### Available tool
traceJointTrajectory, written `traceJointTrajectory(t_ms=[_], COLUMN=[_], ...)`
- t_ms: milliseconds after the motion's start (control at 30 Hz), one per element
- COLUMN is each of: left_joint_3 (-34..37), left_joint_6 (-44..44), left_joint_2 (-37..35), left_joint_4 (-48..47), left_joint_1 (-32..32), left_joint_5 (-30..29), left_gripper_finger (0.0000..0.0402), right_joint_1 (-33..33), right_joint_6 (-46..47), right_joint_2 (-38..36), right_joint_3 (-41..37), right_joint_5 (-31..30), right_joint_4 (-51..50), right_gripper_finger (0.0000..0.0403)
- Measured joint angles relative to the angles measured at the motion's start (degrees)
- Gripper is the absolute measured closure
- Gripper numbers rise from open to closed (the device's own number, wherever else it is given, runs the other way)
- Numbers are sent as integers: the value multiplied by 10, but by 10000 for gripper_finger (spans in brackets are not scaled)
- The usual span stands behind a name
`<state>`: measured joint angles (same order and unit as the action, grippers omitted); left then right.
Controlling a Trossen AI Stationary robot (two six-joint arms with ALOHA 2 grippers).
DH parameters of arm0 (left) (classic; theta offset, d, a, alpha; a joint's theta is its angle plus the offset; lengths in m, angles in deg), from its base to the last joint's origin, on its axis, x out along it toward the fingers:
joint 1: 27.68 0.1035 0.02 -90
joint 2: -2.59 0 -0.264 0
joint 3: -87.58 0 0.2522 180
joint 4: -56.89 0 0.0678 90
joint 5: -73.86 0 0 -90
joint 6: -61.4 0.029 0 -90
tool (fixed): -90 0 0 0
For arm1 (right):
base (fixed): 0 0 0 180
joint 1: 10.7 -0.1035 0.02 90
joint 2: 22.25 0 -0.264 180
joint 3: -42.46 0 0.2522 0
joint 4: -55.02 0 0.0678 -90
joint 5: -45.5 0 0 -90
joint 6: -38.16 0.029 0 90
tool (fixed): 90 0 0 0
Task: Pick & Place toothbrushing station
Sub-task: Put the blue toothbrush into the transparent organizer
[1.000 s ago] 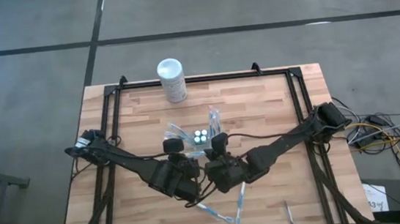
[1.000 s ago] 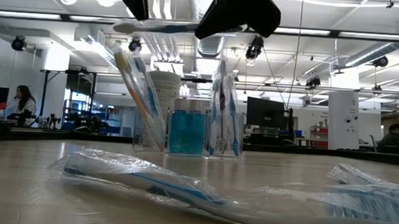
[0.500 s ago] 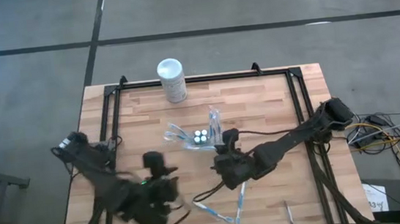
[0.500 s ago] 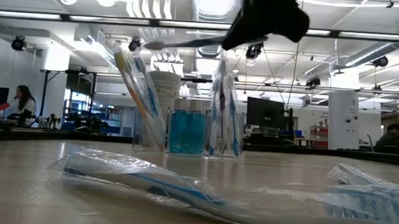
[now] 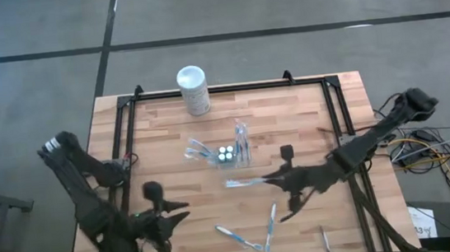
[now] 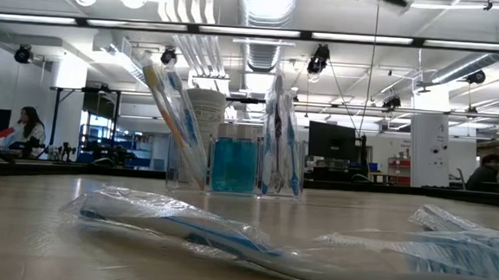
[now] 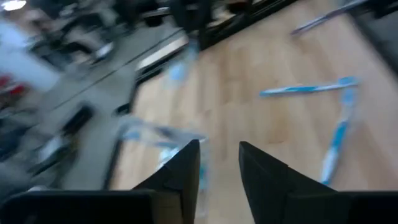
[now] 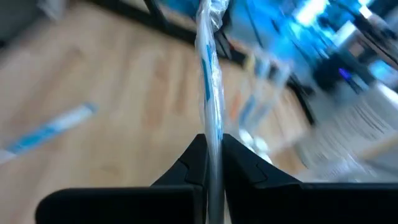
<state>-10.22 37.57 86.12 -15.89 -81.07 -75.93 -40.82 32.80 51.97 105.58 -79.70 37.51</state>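
Observation:
The toothbrushing station (image 5: 226, 152) is a clear holder at mid-table. It stands on its base with wrapped toothbrushes upright in it, and shows in the low view as station (image 6: 231, 161). My right gripper (image 5: 273, 179) is just near and right of it, shut on a wrapped toothbrush (image 5: 247, 182) that sticks out toward the table's left. My left gripper (image 5: 182, 210) hovers over the near left of the table. Its fingers (image 7: 186, 171) stand apart with nothing between them. My right gripper pinches one end of the wrapped toothbrush (image 8: 211, 140) between its two fingers. The fingers come from the table's right, slanting a little down, and lie along the brush. The brush runs straight on past the fingertips, about level and clear of the table.
A white canister (image 5: 192, 89) stands at the far edge. Loose wrapped toothbrushes (image 5: 240, 236) lie near the front edge, and one more (image 5: 325, 240) lies farther right. In the low view one wrapped brush (image 6: 183, 227) fills the foreground. A black frame (image 5: 331, 107) borders the table.
Both grippers were together just in front of the station, on the same toothbrush. My left gripper has let go and swung away toward the near left. My right gripper has drawn back toward the table's right edge and risen, carrying the toothbrush level.

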Motion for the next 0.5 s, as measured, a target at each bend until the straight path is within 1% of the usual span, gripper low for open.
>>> traceJointTrajectory(t_ms=[33,67,167,233,300,367,500], left_joint_3=[31,59,147,201,254,301,386], left_joint_6=[53,101,228,283,311,320,322], left_joint_2=[-22,-44,-106,-143,-182,-217,-274], left_joint_4=[67,139,342,443,521,573,613], left_joint_1=[18,39,119,170,211,239,244], left_joint_5=[30,74,241,352,440,476,456], left_gripper_finger=[294,302,328,344,359,371,394], right_joint_1=[0,0,8,10,10,10,10], right_joint_6=[-7,-11,-6,7,11,5,15], right_joint_2=[-22,-45,-107,-142,-170,-193,-223], right_joint_3=[-23,-46,-105,-144,-187,-229,-307], right_joint_5=[19,38,120,155,176,208,218], right_joint_4=[31,64,138,191,249,307,417], right_gripper_finger=[384,384,383,380,379,378,377])
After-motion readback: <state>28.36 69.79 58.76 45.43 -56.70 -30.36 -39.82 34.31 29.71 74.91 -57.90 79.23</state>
